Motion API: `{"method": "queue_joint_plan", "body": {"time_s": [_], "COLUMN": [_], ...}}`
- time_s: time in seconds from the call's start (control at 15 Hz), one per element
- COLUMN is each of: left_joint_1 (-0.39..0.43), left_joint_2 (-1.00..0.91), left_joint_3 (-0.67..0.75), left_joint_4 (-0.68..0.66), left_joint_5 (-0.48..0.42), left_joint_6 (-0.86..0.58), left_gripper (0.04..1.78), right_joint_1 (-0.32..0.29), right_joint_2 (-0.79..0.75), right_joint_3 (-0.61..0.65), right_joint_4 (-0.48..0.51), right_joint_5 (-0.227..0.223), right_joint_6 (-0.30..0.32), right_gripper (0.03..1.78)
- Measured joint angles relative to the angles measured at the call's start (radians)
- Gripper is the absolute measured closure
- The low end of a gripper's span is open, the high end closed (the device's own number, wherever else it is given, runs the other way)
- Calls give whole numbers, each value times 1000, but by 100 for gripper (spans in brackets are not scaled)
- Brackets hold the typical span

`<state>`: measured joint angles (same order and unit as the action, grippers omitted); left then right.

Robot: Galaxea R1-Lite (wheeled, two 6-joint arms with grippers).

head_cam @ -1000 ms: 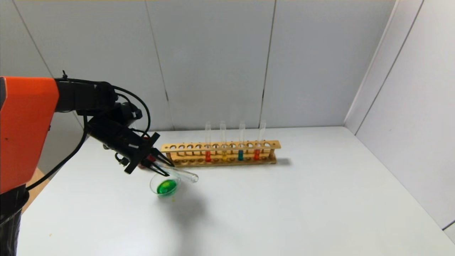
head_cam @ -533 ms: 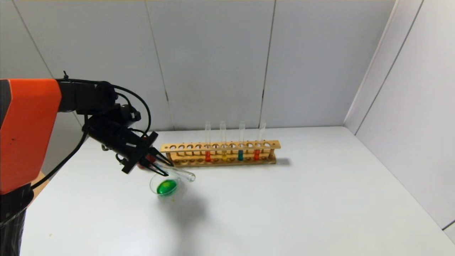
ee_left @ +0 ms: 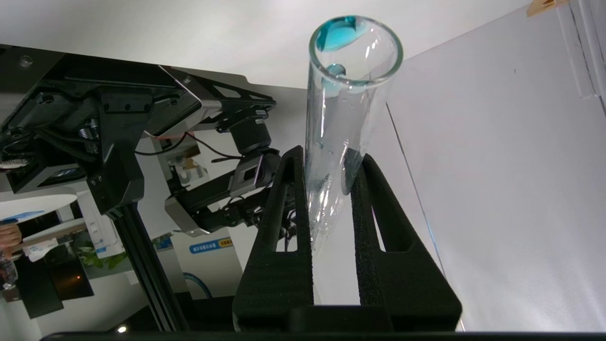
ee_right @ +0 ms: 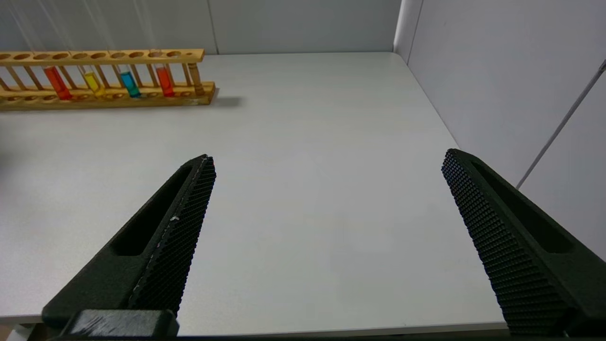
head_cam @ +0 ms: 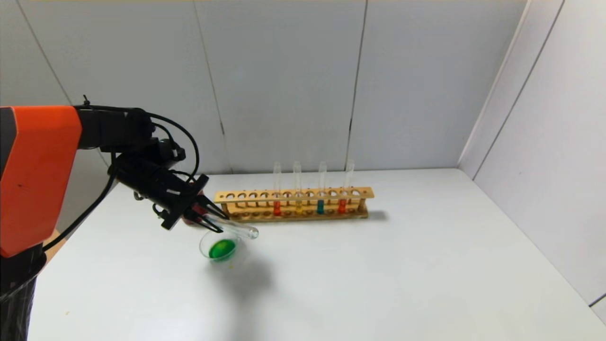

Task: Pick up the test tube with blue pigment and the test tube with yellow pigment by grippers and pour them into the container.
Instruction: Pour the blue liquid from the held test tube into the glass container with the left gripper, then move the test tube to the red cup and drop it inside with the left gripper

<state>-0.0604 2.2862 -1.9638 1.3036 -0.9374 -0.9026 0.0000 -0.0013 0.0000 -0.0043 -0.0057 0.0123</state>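
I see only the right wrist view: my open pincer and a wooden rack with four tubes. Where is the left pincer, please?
Observer: The left pincer is shut on a tilted test tube, just over the container.
Operator: Is the container empty?
Observer: No, it holds green liquid.
Operator: And the held tube?
Observer: Almost empty; blue drops cling at its far end.

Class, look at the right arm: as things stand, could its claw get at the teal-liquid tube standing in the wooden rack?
Probably yes. The right claw is open and empty, with bare table between it and the rack. The teal tube stands upright, its top free above the rack.
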Motion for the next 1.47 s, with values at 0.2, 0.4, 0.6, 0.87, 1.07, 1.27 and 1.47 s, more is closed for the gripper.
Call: {"method": "queue_joint_plan", "body": {"time_s": [0.2,0.4,0.6,0.87,1.07,1.27,1.47], "left_joint_1": [1,-1,-1,-3,-4,-3,7], "left_joint_2": [-18,-79,-158,-240,-295,-336,-361], "left_joint_3": [-7,-11,-12,-12,-12,-5,-2], "left_joint_4": [-1,-3,-5,-49,-95,-173,-271], "left_joint_5": [11,55,168,389,511,670,815], "left_joint_6": [3,60,154,220,225,257,265], "left_gripper": [152,152,152,152,152,152,152], "right_joint_1": [0,0,0,0,0,0,0], "right_joint_2": [0,0,0,0,0,0,0], "right_joint_3": [0,0,0,0,0,0,0], "right_joint_4": [0,0,0,0,0,0,0], "right_joint_5": [0,0,0,0,0,0,0], "right_joint_6": [0,0,0,0,0,0,0], "right_gripper": [6,6,6,6,6,6,6]}}
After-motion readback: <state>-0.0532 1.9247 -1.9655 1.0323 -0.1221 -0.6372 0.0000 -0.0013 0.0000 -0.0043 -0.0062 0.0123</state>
